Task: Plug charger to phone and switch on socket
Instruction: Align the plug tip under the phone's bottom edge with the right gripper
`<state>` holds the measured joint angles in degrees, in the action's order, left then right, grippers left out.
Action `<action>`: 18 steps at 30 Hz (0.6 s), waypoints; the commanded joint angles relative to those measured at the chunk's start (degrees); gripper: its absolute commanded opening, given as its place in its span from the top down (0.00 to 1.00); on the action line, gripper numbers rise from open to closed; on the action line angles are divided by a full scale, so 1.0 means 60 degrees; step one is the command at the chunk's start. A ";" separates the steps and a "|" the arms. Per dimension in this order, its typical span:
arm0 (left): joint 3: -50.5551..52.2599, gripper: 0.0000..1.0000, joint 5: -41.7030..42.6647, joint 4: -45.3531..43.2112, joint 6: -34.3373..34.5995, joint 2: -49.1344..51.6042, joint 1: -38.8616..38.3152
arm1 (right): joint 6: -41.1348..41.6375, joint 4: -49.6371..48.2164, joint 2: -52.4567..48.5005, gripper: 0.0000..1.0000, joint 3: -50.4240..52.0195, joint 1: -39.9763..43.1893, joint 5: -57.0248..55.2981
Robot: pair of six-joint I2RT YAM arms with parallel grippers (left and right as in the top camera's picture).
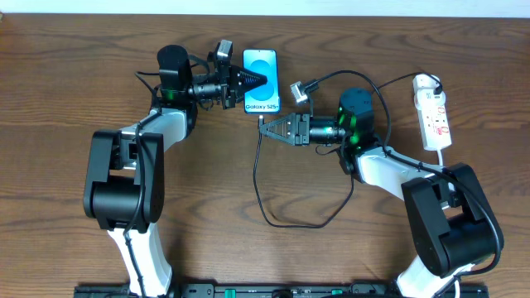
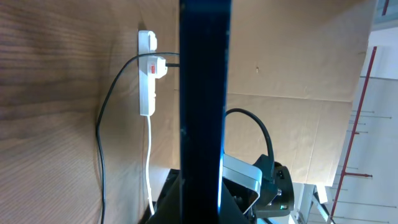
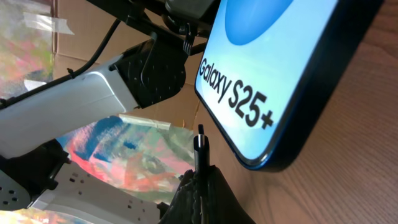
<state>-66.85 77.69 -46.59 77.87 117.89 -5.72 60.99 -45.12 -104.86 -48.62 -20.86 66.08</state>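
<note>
The phone point(image 1: 262, 80) is held up over the table's back centre, light blue screen up, with "Galaxy S25+" text. My left gripper point(image 1: 263, 80) is shut on the phone from the left; its dark edge point(image 2: 204, 93) fills the left wrist view. My right gripper point(image 1: 265, 127) is shut on the charger connector point(image 3: 199, 148), whose tip points up just below the middle of the phone's bottom edge point(image 3: 280, 93), apart from it. The thin black charger cable point(image 1: 286, 222) loops toward the front. The white socket point(image 1: 433, 112) lies at the far right, also in the left wrist view point(image 2: 147, 74).
The socket's white lead point(image 2: 150, 162) runs toward the front. A black cable point(image 1: 385, 91) arcs from the right arm toward the socket. The table's back edge lies just beyond the phone. Cardboard and a colourful sheet point(image 3: 124, 155) show beyond the table.
</note>
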 commanded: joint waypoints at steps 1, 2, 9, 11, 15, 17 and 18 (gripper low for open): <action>-0.0182 0.93 0.0204 -0.0168 -0.0229 -0.0098 0.0029 | 0.0117 -0.0051 -0.0047 0.99 -0.0062 -0.0015 0.0018; -0.0182 0.93 0.0208 -0.0266 -0.0226 -0.0098 0.0029 | 0.0117 -0.0051 -0.0047 0.99 -0.0062 -0.0015 0.0011; -0.0182 0.93 0.0208 -0.0557 -0.0222 -0.0098 0.0029 | 0.0404 -0.0055 -0.0047 0.99 -0.0062 -0.0015 -0.0127; -0.0182 0.93 0.0208 -0.0557 -0.0222 -0.0098 0.0029 | 0.0408 -0.0055 -0.0047 0.99 -0.0066 -0.0015 -0.0178; -0.0182 0.93 0.0211 -0.0557 -0.0226 -0.0098 0.0029 | 0.0477 0.0058 -0.0047 0.99 -0.0062 -0.0015 -0.0193; -0.0182 0.93 0.0244 -0.0572 -0.0226 -0.0098 0.0029 | 0.0477 0.0069 -0.0047 0.99 -0.0062 -0.0011 -0.0251; -0.0182 0.93 0.0277 -0.0586 -0.0226 -0.0098 0.0029 | 0.0477 0.0069 -0.0047 0.99 -0.0062 -0.0011 -0.0262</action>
<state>-66.85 77.73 -49.32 77.71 117.89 -5.74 63.20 -44.75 -104.86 -48.62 -20.88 65.43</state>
